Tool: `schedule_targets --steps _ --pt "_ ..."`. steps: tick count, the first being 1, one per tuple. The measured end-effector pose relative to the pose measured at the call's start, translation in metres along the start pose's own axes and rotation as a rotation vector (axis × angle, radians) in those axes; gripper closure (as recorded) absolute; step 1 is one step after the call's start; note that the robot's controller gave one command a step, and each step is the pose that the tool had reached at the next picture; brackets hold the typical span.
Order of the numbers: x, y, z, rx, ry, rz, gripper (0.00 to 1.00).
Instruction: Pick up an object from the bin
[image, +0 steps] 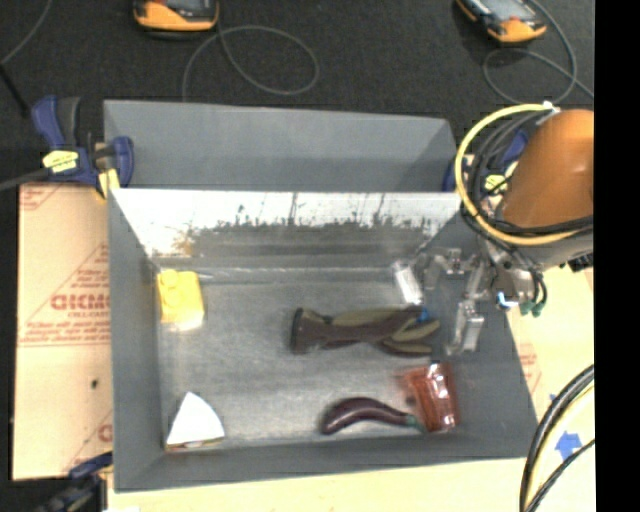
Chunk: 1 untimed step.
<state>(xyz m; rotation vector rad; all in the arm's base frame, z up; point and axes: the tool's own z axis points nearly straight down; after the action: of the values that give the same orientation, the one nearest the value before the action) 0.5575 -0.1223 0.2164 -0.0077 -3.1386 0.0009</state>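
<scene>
My gripper (438, 305) hangs at the right side of the bin, open. One silver finger (408, 283) stands toward the back and the other toward the right wall. The right end of a long dark brown and olive thing (355, 330) lies just below and between the fingers, in the bin's middle. Nothing is gripped. A red crinkled packet (432, 397) lies in front of the gripper, by the front right corner. A dark purple eggplant-shaped thing (362, 412) lies to the left of the packet, along the front wall.
A yellow block (180, 298) sits by the left wall. A white wedge (195, 420) rests in the front left corner. The arm's orange cover and looped cables hang over the bin's right rim.
</scene>
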Motion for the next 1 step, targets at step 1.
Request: schedule_targets --steps 1 --pt "-0.0007 0.0005 -0.0043 0.001 -0.006 -0.002 0.00"
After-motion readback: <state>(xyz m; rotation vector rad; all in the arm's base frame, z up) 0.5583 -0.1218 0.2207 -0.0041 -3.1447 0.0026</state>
